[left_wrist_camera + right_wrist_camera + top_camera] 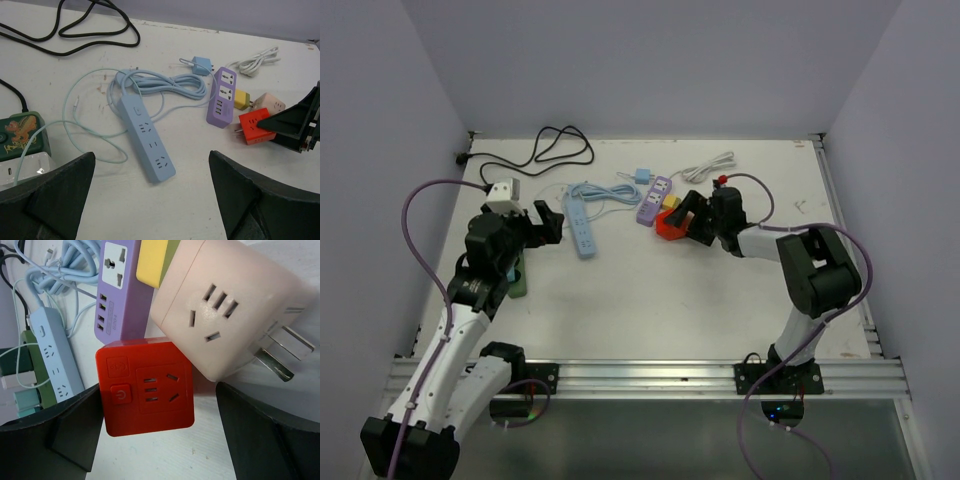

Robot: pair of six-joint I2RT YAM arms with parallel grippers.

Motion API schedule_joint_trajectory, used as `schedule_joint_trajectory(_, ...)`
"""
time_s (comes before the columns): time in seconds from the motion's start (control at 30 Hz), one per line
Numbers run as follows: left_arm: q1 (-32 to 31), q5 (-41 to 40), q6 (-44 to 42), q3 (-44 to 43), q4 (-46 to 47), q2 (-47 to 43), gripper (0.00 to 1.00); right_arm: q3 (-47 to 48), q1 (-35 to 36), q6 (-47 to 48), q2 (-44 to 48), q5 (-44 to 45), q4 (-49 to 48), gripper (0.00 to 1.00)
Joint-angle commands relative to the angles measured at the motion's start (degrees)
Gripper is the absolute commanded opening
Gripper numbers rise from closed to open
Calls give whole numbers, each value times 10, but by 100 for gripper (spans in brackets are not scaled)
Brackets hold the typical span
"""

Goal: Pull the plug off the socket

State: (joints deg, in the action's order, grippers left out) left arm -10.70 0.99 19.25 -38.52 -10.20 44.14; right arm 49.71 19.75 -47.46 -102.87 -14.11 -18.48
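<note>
Yellow plug [241,98] sits beside the purple power strip [221,95]. Right gripper [157,395], wide open, straddles the red cube adapter [145,387]: closing risks grabbing that instead. Left gripper [151,155] gapes empty, so the unheld strip could drag.

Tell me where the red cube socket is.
In the top view, the red cube socket lies right of centre, in front of the purple power strip, between the fingers of the right gripper.
</note>
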Motion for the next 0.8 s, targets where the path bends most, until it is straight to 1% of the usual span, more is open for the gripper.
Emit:
schedule_joint_trajectory(0.0, -4, -5, -20, -1, 9, -11, 99, -9, -11, 11, 34, 20, 40, 91)
schedule_joint_trajectory(0.27, -6, -6, -23, 2, 6, -20, 100, -40, -35, 11, 63, 8, 34, 89)
schedule_joint_trajectory(0.43, -6, -7, -29, -1, 4, -23, 99, -37, -37, 40, 102, 7, 54, 89)
schedule_joint_trajectory(0.47, -6, -33, -30, -1, 2, -24, 100, -36, -37, 44, 110, 7, 57, 89)
schedule_joint_trajectory(0.6, -6, -67, -38, -6, -8, -25, 100, -32, -38, 65, 153, 3, 86, 89)
schedule_joint_trajectory(0.7, -6, -128, -24, -10, -30, -10, 100, -39, -37, 82, 195, -13, 100, 90)
schedule_joint_trajectory(0.73, -6, -160, -20, -15, -51, 8, 100, -41, -37, 90, 215, -21, 102, 90)
schedule_joint_trajectory(0.77, -6, -173, -15, -27, -63, 21, 99, -47, -38, 95, 224, -28, 108, 90)
